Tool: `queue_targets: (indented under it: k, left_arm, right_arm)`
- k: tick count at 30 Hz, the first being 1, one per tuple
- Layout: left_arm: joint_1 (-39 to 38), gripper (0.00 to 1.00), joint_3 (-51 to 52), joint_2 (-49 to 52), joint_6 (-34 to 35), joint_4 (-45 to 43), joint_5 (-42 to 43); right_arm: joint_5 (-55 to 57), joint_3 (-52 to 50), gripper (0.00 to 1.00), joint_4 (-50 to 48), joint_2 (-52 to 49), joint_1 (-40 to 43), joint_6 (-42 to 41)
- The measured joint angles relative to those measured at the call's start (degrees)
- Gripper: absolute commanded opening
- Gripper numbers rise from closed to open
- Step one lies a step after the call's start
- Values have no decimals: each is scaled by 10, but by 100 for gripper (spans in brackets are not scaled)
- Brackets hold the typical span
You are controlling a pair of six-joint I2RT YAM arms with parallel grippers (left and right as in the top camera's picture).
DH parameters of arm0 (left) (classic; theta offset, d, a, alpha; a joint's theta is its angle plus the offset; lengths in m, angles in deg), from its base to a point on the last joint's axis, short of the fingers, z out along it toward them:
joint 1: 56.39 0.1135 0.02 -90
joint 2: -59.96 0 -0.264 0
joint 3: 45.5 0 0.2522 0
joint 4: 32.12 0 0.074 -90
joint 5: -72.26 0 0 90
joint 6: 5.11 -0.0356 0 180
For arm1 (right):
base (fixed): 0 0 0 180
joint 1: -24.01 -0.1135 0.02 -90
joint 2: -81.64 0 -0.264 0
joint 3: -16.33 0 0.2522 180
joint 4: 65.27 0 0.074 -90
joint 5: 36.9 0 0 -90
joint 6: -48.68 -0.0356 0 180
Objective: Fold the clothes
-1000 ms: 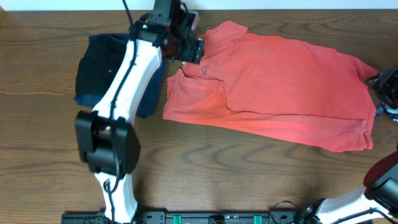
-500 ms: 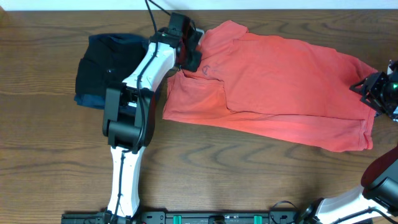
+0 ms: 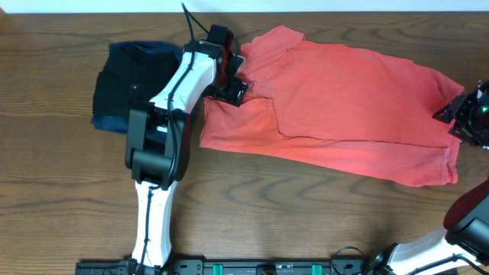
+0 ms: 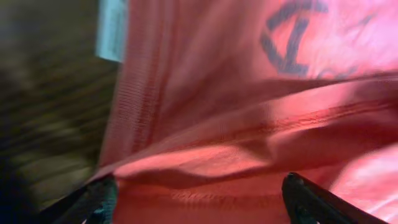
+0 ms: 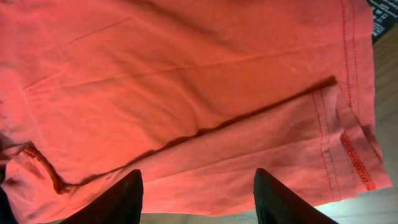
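A folded black garment (image 3: 130, 76) lies atop a navy-blue garment (image 3: 103, 122) on the wooden table (image 3: 306, 221).

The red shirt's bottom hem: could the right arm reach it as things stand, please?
Probably yes: the right pincer hangs open above the shirt beside its hem, and nothing covers that edge.
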Motion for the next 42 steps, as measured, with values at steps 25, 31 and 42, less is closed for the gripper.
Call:
queue_targets:
  k: [25,31,42]
  left_arm:
    - [5,38,191,-87,101,29,27]
    - [12,6,228,-106,106,-6,26]
    - [11,6,259,-103,118,147,41]
  right_arm:
    - [45,-143,1,-130,-11,0,-42]
    - [42,-184,1,-184,-12,0,-48]
    - [156,-266,1,-198,-12,9,-150]
